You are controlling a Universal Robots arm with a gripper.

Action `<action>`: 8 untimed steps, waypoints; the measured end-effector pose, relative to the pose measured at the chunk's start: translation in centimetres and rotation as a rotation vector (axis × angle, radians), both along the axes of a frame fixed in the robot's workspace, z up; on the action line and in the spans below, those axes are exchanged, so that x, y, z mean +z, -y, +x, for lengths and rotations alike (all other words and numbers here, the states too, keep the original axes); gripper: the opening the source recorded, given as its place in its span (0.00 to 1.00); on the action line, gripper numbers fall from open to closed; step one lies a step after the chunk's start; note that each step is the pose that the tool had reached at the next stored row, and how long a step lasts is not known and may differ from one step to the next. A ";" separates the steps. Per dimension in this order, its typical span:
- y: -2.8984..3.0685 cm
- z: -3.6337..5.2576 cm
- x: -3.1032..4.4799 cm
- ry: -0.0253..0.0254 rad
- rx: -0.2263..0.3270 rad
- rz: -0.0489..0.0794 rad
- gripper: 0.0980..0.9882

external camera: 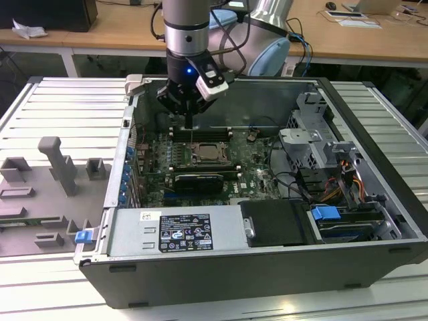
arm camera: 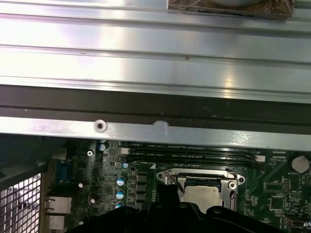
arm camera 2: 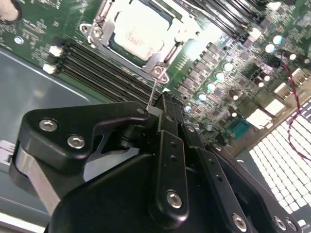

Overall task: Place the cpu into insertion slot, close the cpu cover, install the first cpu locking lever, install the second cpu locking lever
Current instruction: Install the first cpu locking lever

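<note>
Plainly, one cpu (arm camera 2: 138,31) lies flat and face up in the slot (external camera: 212,162), on the green board (external camera: 157,157). One cover (arm camera 2: 156,57) is folded down around it. The chip is square, and the faint print on its pale face is too blurred to read. The claw (arm camera 2: 156,110) hangs just beside the slot, clenched on one thin wire lever (arm camera 2: 152,92). The lever rises from the cover's corner to the fingertips, its long axis near upright. One white label (external camera: 184,232) sits on the grey box by the case (external camera: 267,277) wall, its print too small to read.
</note>
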State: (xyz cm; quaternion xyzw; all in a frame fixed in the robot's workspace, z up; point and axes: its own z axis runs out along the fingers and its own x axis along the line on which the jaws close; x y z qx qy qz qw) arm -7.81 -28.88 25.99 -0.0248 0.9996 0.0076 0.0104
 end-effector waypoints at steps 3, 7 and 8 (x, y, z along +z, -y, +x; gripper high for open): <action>0.00 0.59 -0.03 0.0000 0.000 -0.001 0.01; 0.00 0.78 -0.08 0.0001 -0.003 -0.001 0.01; 0.00 0.93 -0.14 0.0001 -0.003 -0.001 0.01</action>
